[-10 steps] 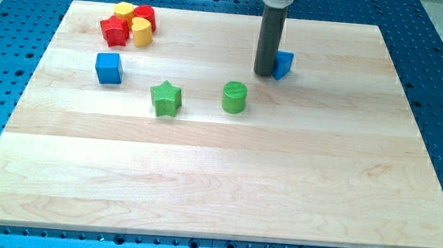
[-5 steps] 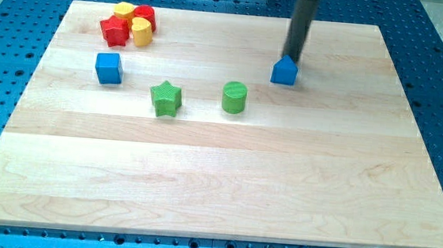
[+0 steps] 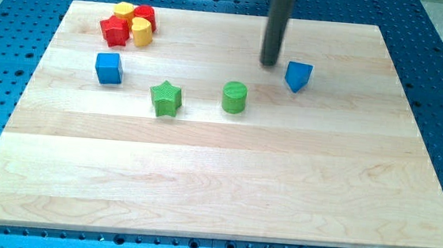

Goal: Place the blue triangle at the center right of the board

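The blue triangle (image 3: pixel 297 75) lies on the wooden board (image 3: pixel 217 179), right of centre in the upper part of the view. My tip (image 3: pixel 270 64) stands just to the triangle's upper left, a small gap apart from it. The dark rod rises straight up to the view's top.
A green cylinder (image 3: pixel 235 97) and a green star (image 3: pixel 165 98) sit left of the triangle. A blue cube (image 3: pixel 109 68) is further left. A cluster of red and yellow blocks (image 3: pixel 129 24) sits at the board's top left corner.
The blue triangle has slid a little right and down and turned. My tip has moved from above the triangle to its upper left.
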Tool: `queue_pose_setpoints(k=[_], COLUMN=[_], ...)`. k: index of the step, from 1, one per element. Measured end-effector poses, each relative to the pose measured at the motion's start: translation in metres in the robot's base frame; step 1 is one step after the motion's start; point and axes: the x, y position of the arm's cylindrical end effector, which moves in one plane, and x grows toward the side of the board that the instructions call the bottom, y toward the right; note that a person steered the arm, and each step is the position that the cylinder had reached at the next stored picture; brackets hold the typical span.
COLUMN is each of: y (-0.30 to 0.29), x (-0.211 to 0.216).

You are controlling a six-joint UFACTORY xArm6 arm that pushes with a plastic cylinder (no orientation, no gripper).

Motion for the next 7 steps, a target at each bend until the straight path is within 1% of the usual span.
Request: queue_pose_setpoints(k=[1,2,3,4,5,6,7], y=[0.022,0.068,0.084,0.081,0.053,0.019,0.058], x=[0.014,0.021,0.035,0.039,0.035,0.052,0.073])
